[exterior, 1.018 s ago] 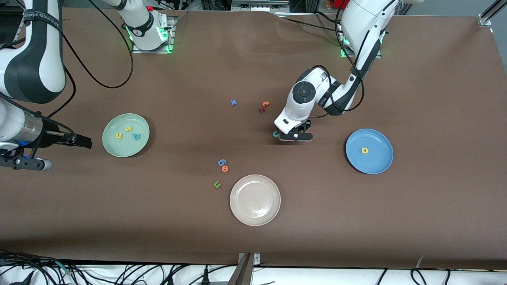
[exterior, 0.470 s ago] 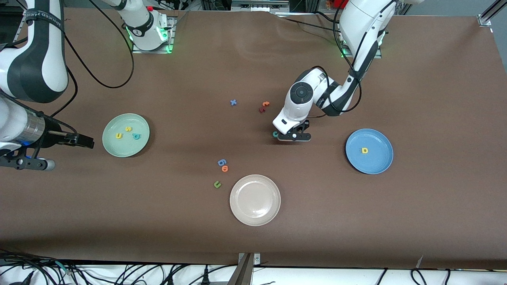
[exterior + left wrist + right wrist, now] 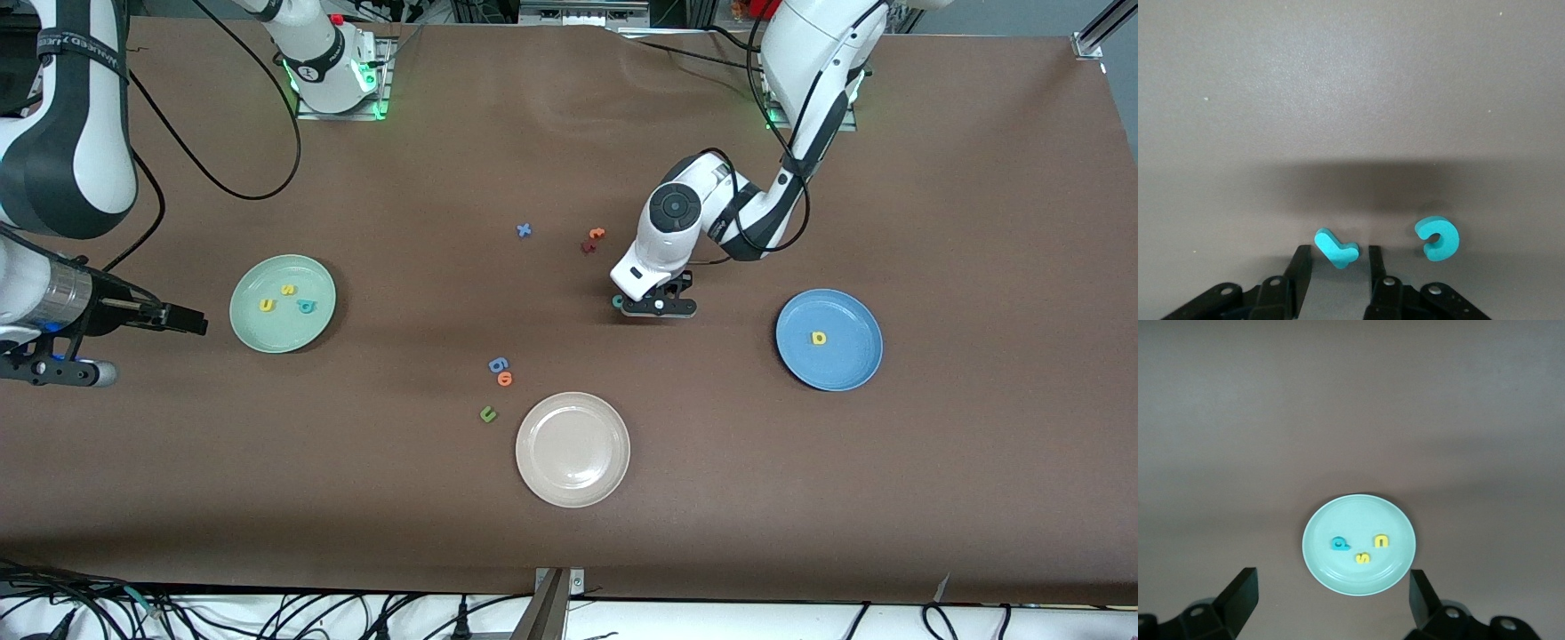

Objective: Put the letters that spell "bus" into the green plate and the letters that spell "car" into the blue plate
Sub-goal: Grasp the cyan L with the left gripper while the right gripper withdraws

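Left wrist view is showing you the left gripper [image 3: 1336, 263] standing half-open around the teal "r" [image 3: 1335, 249], fingers not yet pressing it; the teal "c" [image 3: 1437, 238] is lying just beside. The right gripper [image 3: 1333, 595], wide open, is waiting over the table beside the green plate [image 3: 1399, 568].

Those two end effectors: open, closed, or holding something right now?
Left end effector: down at the table, fingers either side of the teal "r", not visibly clamped on it.
Right end effector: open, empty, beside the green plate.
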`<state>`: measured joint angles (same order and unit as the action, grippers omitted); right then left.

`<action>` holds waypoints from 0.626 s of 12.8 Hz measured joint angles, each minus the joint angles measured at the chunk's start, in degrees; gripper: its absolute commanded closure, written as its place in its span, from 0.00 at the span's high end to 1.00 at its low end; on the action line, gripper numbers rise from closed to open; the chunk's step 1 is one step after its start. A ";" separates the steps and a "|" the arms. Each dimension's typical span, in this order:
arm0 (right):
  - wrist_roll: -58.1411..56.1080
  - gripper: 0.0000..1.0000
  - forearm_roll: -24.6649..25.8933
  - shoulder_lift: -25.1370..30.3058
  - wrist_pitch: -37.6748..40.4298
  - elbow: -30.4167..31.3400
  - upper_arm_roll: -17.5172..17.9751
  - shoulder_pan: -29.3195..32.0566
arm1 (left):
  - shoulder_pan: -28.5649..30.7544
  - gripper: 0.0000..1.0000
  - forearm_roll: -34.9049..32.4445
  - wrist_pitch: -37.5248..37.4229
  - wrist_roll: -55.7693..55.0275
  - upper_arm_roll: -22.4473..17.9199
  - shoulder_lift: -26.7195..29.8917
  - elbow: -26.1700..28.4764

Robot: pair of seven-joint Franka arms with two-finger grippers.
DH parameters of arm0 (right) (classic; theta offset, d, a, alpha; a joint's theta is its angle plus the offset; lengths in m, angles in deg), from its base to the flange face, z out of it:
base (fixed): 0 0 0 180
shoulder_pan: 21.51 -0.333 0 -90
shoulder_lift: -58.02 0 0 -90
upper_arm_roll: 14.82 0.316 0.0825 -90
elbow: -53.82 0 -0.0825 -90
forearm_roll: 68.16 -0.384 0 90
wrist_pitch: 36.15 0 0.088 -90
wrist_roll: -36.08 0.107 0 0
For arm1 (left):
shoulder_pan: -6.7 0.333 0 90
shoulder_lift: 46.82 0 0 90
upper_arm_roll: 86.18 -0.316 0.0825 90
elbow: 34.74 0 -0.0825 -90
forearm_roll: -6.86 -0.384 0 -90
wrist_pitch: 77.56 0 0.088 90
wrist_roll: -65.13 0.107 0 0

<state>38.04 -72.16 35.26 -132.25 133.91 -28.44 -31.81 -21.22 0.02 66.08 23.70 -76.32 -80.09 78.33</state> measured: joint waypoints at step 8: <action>-0.02 1.00 2.56 5.86 -4.10 7.93 6.51 5.46 | -0.03 0.30 -0.01 -0.02 0.00 0.00 -0.02 -0.12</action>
<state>38.02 -69.60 41.12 -136.34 141.84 -21.93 -26.35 -21.25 0.01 66.06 23.70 -76.31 -80.10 78.21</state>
